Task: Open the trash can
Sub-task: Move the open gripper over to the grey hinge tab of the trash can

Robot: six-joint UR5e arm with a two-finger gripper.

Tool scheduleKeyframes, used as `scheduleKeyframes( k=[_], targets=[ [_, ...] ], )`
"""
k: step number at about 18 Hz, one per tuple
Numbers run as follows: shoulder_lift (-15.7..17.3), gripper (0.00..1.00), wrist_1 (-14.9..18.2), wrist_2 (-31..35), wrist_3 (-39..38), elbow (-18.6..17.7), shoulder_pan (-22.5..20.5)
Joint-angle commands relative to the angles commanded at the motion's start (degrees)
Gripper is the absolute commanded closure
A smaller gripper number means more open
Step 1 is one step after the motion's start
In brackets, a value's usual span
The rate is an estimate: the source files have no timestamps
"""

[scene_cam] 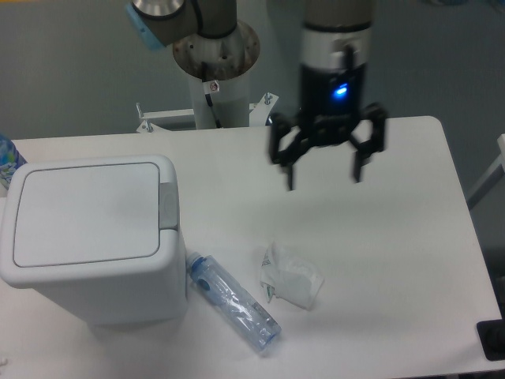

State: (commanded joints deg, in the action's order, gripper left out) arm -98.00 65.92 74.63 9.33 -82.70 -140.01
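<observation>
The trash can (93, 237) sits at the tabletop's (394, 237) left with its lid shut, grey tab facing right; the pincer (324, 180) hangs spread and empty, well apart, likely readied to press it.

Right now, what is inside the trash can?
Cannot tell: the trash can has its lid shut flat, covering the inside. Only the grey tab shows at the lid's right edge.

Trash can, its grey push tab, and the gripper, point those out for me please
trash can (87, 213), fixed camera view, on the flat white lid
grey push tab (169, 206), fixed camera view, on the tab's middle
gripper (323, 181), fixed camera view, midway between the fingertips
</observation>
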Motion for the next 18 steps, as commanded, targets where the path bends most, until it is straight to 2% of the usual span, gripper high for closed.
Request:
scheduleKeyframes(
  k=[5,8,18],
  targets=[
    [0.8,0.00,-0.1,-1.5,-4.2,-3.2,2.3],
    [0.7,0.00,-0.3,-1.9,-7.6,-3.4,2.7],
    [0.3,0.00,-0.3,-2.7,-7.8,-4.6,4.9]
  ],
)
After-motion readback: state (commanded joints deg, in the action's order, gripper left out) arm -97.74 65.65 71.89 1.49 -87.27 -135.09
